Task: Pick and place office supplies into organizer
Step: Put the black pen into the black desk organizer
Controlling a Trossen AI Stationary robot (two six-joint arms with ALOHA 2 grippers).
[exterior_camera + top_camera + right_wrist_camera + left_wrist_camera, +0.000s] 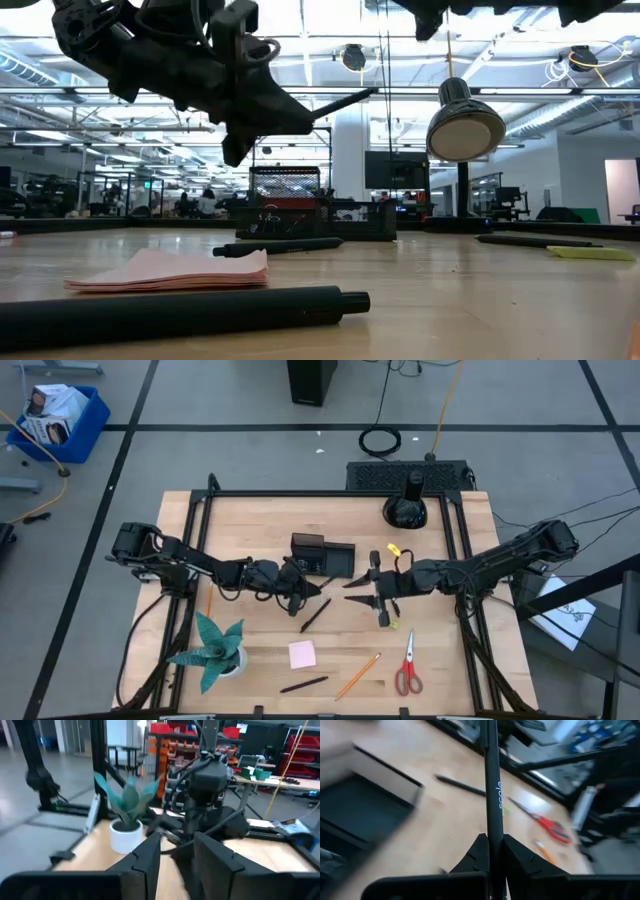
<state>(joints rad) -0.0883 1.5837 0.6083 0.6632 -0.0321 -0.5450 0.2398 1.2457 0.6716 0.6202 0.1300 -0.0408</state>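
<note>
Left gripper [492,851] clamps a black pen [492,785], clear in its wrist view and the low view. Right gripper [378,592] slightly parted, empty, beside organizer [322,556].

**Middle of the table is packed, front edge is littered**

Both arms meet just in front of the organizer [322,555], so that gap is tight. The teal plant [214,647] blocks the front left. A sticky pad [302,653], pen [303,684], pencil [357,676] and scissors [407,671] litter the front. Bare wood stays open behind the organizer.
</note>
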